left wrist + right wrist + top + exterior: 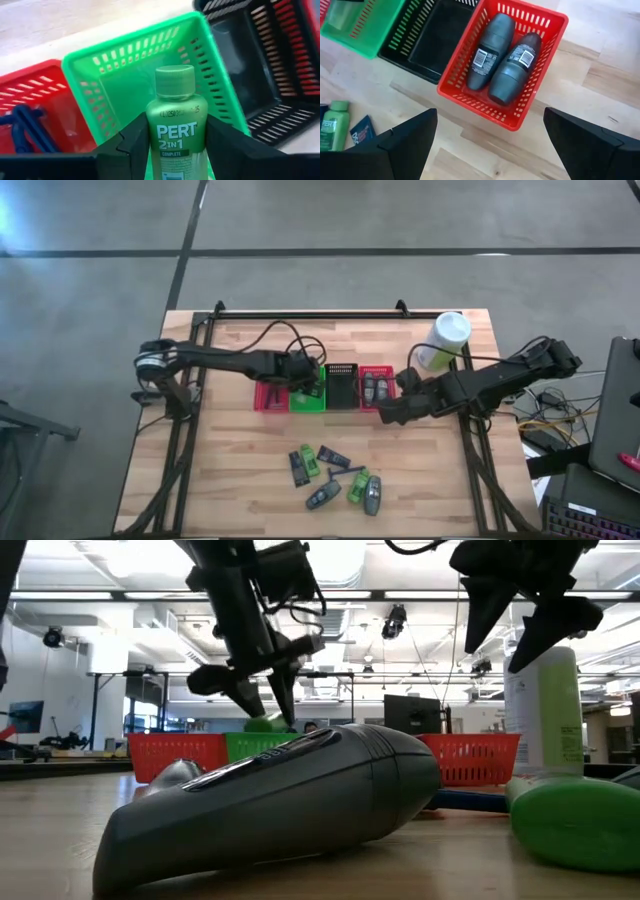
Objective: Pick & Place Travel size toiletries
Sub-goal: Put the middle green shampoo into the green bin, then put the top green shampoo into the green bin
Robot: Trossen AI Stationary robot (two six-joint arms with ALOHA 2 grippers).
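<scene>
My left gripper (303, 378) is opening around a bright green "PERT 2in1" mini bottle (176, 125) above the green basket (110, 75). My right gripper (386, 415) is open and empty over the table just near of the right red basket (520, 65), in which two grey oval bottles (492, 50) lie side by side. Blue razors (22, 131) lie in the left red basket (268, 396). Several more toiletries (335, 478), green, dark and grey, lie loose on the wood near the table's near edge. My left gripper has the green bottle's body (152, 137) between its two fingers, one on each side, below the cap (174, 80). The fingers slant down from above. The bottle is lifted clear, and its cap end points ahead of the fingers toward the green basket's inside.
The baskets stand in a row at the table's middle: red, green, black (342, 386), red. A tall white-and-green canister (443, 340) stands at the far right, close to my right arm. In the low view, a grey bottle (270, 800) lies close in front of the camera.
</scene>
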